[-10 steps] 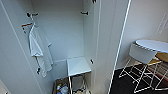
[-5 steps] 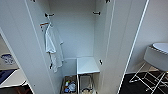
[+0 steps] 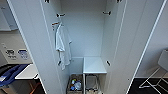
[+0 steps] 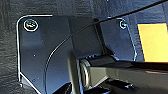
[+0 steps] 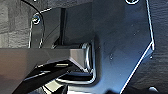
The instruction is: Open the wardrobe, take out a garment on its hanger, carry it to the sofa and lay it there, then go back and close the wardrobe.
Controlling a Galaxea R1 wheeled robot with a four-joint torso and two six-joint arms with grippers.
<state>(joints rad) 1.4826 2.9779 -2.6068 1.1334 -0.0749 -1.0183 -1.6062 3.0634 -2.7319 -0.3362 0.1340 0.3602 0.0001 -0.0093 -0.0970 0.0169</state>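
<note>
- the tall white wardrobe (image 3: 130, 37) stands with both full-height doors swung open.
- a white short-sleeved t-shirt (image 3: 62, 45) hangs on the left side inside it.
- a low white shelf block (image 3: 93, 65) sits at the bottom right, its top bare.
- on the wardrobe floor beneath, a brown open box (image 3: 74, 85) holds small blurred items, beside a grey bin (image 3: 91, 82).

dark floor (image 5: 160, 37) behind the robot's own plate and bar.
</note>
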